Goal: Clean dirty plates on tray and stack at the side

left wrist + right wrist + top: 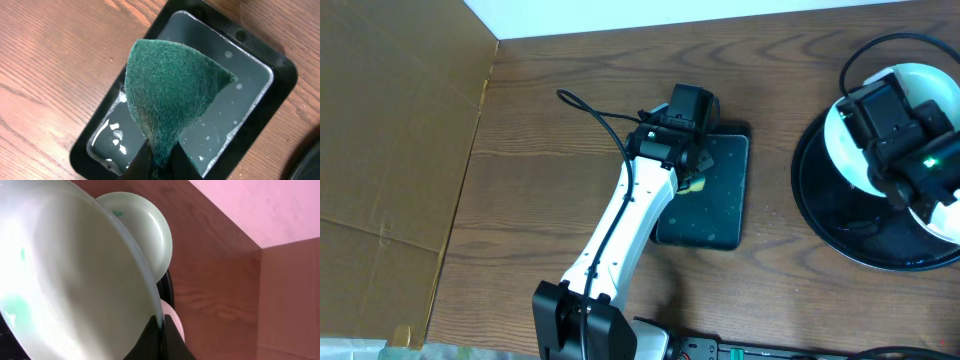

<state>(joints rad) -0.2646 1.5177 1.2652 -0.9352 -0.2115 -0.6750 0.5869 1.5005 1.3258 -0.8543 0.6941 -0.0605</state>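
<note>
Green sponge (170,95), soft and wet, hangs clamped in the left gripper (155,162) over the water tray (282,67). Right gripper (159,330) pinches the rim of a dirty plate (65,280) over the round tray (808,190). The plate looks stiff, slick and breakable, so hold that rim firmly.

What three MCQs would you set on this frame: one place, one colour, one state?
1. Where is the sponge? A held over the rectangular tray; B in a sink; C on a shelf.
2. Sponge colour? A yellow; B green; C pink.
3. Right gripper is: A open, empty; B shut on a plate at its rim; C out of view.
Key: 1 A, the left gripper pinches it above the watery tray. 2 B, dark green fibre. 3 B, its fingers clamp the rim's edge.
</note>
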